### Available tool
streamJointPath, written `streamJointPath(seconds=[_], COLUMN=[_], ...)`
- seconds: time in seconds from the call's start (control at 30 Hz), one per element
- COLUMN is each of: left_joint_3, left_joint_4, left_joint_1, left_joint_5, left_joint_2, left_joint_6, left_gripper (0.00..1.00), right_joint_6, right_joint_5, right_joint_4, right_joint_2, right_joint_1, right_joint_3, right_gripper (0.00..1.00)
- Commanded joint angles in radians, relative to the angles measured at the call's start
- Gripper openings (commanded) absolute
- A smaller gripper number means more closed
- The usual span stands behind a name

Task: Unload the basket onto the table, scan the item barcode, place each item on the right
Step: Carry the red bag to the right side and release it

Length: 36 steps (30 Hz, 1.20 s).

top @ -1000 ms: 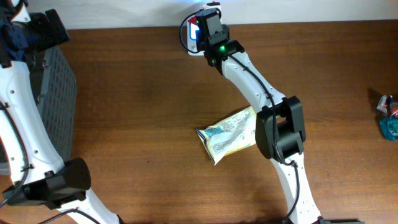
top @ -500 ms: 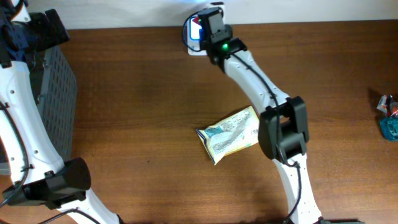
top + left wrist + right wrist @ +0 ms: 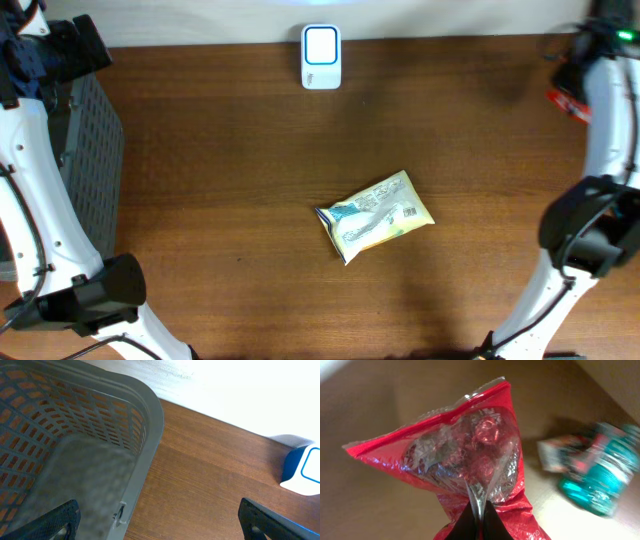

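**Slip hazard: red bag held by a fold near its middle**
Your right gripper [image 3: 476, 510], at the overhead view's upper right, is pinched fully closed on the red bag [image 3: 465, 455]. The crinkled film may slip or swing, hiding its barcode from the scanner [image 3: 321, 57] at top centre. Your left gripper [image 3: 157, 520] is spread wide and empty beside the basket [image 3: 150, 415].

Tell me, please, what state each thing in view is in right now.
left gripper: open, holding nothing, over the basket edge.
right gripper: shut on the red bag.
red bag: pinched near its middle, held.
yellow packet: lying flat, untouched.
scanner: uncovered, nothing held over it.
basket: upright, no item visible in the part shown.
teal packet: lying loose, blurred.
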State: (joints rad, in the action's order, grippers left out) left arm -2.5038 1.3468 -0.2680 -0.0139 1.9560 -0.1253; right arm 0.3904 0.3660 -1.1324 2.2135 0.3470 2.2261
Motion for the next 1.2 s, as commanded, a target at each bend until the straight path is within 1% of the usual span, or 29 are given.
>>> streamJointPath(seconds=[0.0,0.1,0.23,0.47,0.5,0.67,0.7,0.8,0.9,0.97,1.0,1.07,1.1,1.13,1.17], left_joint_3=[-0.001,-0.001,-0.001,-0.001,-0.001,-0.001,-0.001,-0.001,-0.001,-0.001,-0.001,-0.001,-0.001,-0.001,-0.001], left_joint_4=[0.001,0.001,0.001,0.001,0.001,0.001,0.001,0.001,0.001,0.001,0.001,0.001,0.001,0.001,0.001], left_joint_1=[-0.003,-0.003,-0.003,-0.003,-0.003,-0.003,-0.003,-0.003,-0.003,-0.003,-0.003,-0.003,-0.003,-0.003,-0.003], left_joint_5=[0.003,0.003,0.003,0.003,0.003,0.003,0.003,0.003,0.003,0.003,0.003,0.003,0.003,0.003,0.003], left_joint_2=[-0.008,-0.008,-0.008,-0.008,-0.008,-0.008,-0.008,-0.008,-0.008,-0.008,-0.008,-0.008,-0.008,-0.008,-0.008], left_joint_6=[-0.009,-0.009,-0.009,-0.009,-0.009,-0.009,-0.009,-0.009,-0.009,-0.009,-0.009,-0.009,-0.009,-0.009,-0.009], left_gripper=[0.99,0.99,0.99,0.99,0.99,0.99,0.99,0.99,0.99,0.99,0.99,0.99,0.99,0.99,0.99], right_joint_6=[0.011,0.011,0.011,0.011,0.011,0.011,0.011,0.010,0.010,0.009,-0.006,-0.090,-0.127,-0.185,-0.204], right_joint_5=[-0.019,-0.101,-0.237,-0.262,-0.261,-0.241,-0.235,-0.230,-0.243,-0.310,-0.383,-0.559,-0.628,-0.745,-0.812], right_joint_4=[-0.013,0.008,0.122,0.254,0.266,0.273,0.273,0.256,0.229,0.208,0.200,0.198,0.198,0.197,0.193], right_joint_2=[0.017,0.023,0.023,0.041,0.049,0.104,0.117,0.134,0.126,0.105,0.089,0.068,0.061,0.049,0.034], right_joint_1=[0.121,0.208,0.283,0.275,0.273,0.276,0.276,0.276,0.276,0.274,0.274,0.273,0.272,0.267,0.261], right_joint_3=[-0.038,-0.092,-0.160,-0.171,-0.171,-0.181,-0.187,-0.194,-0.193,-0.193,-0.193,-0.187,-0.182,-0.177,-0.176], right_gripper=[0.04,0.04,0.04,0.06,0.09,0.11,0.16,0.34,0.41,0.42,0.43,0.43,0.45,0.48,0.49])
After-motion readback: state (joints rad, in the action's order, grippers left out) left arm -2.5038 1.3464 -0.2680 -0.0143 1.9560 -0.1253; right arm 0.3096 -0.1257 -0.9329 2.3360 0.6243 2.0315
